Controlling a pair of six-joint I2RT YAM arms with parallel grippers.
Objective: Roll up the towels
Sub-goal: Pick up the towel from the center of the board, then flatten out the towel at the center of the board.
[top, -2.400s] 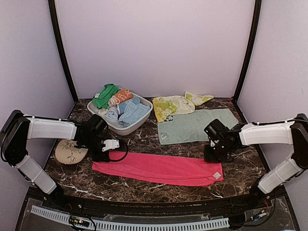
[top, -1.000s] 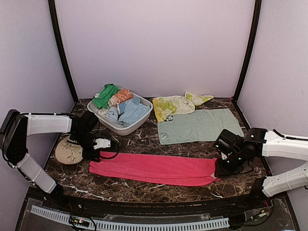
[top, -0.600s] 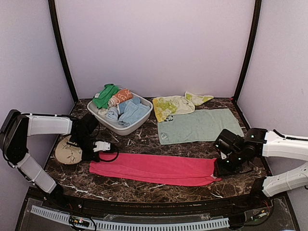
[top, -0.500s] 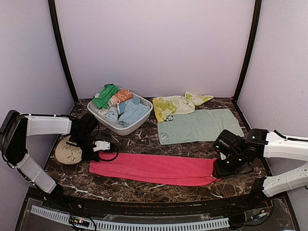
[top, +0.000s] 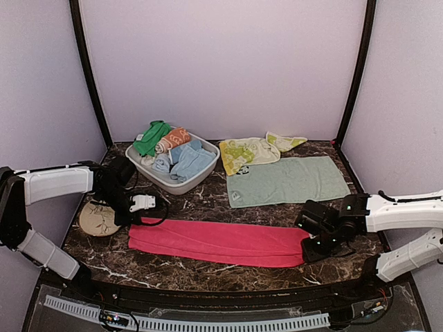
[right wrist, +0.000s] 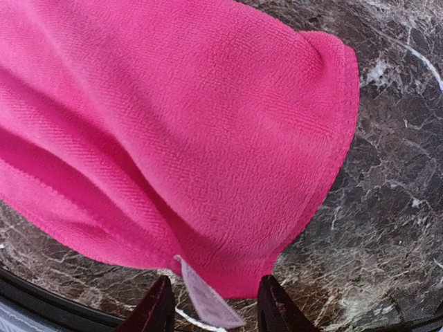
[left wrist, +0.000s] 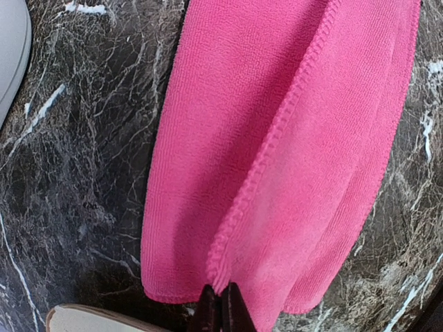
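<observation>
Hot-pink towel (top: 218,242) lies stretched lengthwise along the near side of the dark marble table (top: 208,202); my left gripper (left wrist: 221,311) is pinched tight on the hem at its left end — fingers together; my right gripper (right wrist: 214,304) stands parted — straddling the right end, where a small tag (right wrist: 204,301) sticks out.

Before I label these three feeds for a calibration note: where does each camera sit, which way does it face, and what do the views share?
Top external: above and behind the arm bases, facing down and forward over the table; both arms show, with the left gripper and right gripper at the ends of the pink towel.
Left wrist: on the left arm, looking down at the towel's left end; its shut fingertips pinch the hem.
Right wrist: on the right arm, looking down at the other end; its open fingers straddle the label.
Shared: all three see the pink towel.
</observation>
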